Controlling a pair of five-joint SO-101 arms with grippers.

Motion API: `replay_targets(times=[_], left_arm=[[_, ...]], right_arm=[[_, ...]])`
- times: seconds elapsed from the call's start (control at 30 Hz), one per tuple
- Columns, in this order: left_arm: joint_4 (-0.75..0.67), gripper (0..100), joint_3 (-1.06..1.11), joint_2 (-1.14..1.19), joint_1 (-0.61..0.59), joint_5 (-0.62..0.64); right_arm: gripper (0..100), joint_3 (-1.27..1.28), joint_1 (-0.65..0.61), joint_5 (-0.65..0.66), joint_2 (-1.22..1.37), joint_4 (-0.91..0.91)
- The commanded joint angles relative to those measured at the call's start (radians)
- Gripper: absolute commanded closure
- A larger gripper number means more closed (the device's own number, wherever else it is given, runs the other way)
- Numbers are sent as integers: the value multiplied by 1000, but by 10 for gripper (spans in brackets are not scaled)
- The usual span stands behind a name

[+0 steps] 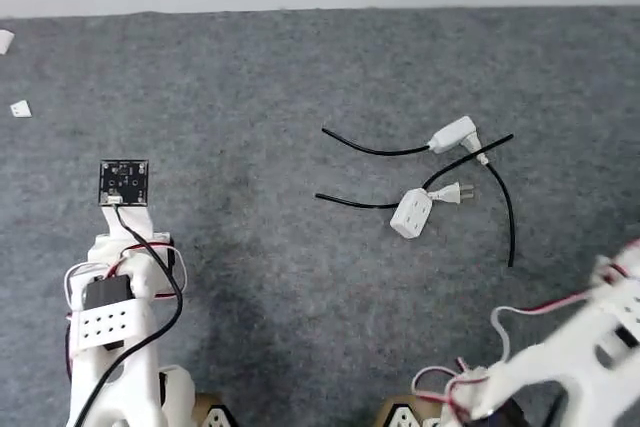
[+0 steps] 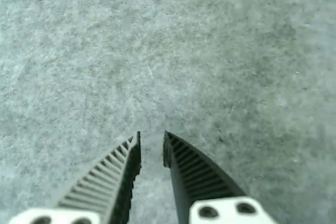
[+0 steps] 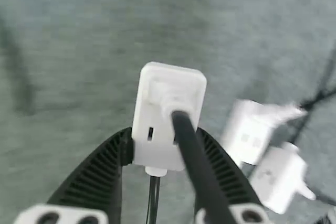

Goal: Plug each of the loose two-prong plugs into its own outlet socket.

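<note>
My right gripper is shut on a white outlet socket, one finger on each side of it. Its two slots face the camera and a black cord crosses in front. Beyond it lie two more white sockets with white plugs. In the high view one of these socket blocks lies right of centre, with a small two-prong plug beside it and the other socket just behind. My left gripper hangs over bare carpet at the left, all but shut, holding nothing.
Black cords trail over the grey carpet around the plugs. The left arm stands at the front left, the right arm at the front right edge. Two small white scraps lie at the far left.
</note>
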Motion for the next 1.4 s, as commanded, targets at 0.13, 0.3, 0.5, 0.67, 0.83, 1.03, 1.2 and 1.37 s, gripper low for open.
replay_targets(times=[0.13, 0.3, 0.5, 0.67, 0.83, 1.03, 1.2, 1.37], left_arm=[[-21, 934, 5, -17, 52, 6], [-21, 934, 4, -17, 48, 9], [-20, 927, 4, -17, 52, 11], [-18, 854, 5, -17, 48, 11], [-18, 848, 5, -17, 48, 11], [-18, 848, 7, -17, 48, 11], [-18, 847, 7, -17, 48, 11], [-18, 846, 7, -17, 49, 11]], right_arm=[[970, -8, 76, 109, 174, -197], [796, -72, 41, 54, 211, -116], [829, -210, -82, -161, 94, 137], [865, -236, -292, -269, -50, 308], [862, -218, -559, -493, -101, 338], [861, -126, -780, -781, 16, 97], [861, -115, -911, -902, 203, -38], [861, -146, -1007, -910, 329, -148]])
